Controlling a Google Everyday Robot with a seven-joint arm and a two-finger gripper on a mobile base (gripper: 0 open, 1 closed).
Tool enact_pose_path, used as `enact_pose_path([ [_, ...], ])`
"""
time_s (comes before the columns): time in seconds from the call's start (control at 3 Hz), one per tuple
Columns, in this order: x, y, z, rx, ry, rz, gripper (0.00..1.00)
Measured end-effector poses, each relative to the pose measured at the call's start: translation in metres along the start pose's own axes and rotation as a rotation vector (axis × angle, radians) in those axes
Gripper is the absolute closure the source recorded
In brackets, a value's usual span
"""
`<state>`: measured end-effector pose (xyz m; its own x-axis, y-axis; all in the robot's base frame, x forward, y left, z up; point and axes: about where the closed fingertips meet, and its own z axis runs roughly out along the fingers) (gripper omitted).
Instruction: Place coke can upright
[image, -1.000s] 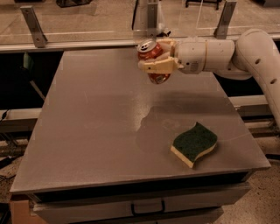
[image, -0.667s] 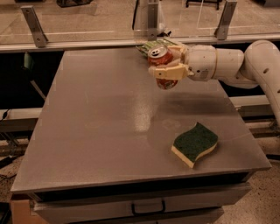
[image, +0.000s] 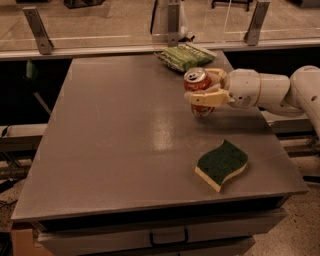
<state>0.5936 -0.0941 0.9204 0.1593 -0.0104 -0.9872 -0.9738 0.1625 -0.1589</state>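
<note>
The coke can (image: 198, 82) is a red-orange can with a silver top, held nearly upright at the right side of the grey table (image: 120, 145). My gripper (image: 206, 90) comes in from the right on a white arm and is shut on the can, with cream fingers (image: 209, 98) wrapped around its body. The can's lower end is close to the table surface; I cannot tell whether it touches.
A green-topped yellow sponge (image: 221, 164) lies near the table's front right. A green snack bag (image: 183, 56) lies at the back edge. A glass barrier with metal posts (image: 38, 30) runs behind the table. Drawers are under the front edge.
My gripper has carried the can to the right and lower toward the table. The green bag behind it has come into view.
</note>
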Motion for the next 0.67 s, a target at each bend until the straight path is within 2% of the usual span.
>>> enact_pose_path([
  [0.67,0.017,0.006,-0.0189,0.014,0.009,0.039,0.37],
])
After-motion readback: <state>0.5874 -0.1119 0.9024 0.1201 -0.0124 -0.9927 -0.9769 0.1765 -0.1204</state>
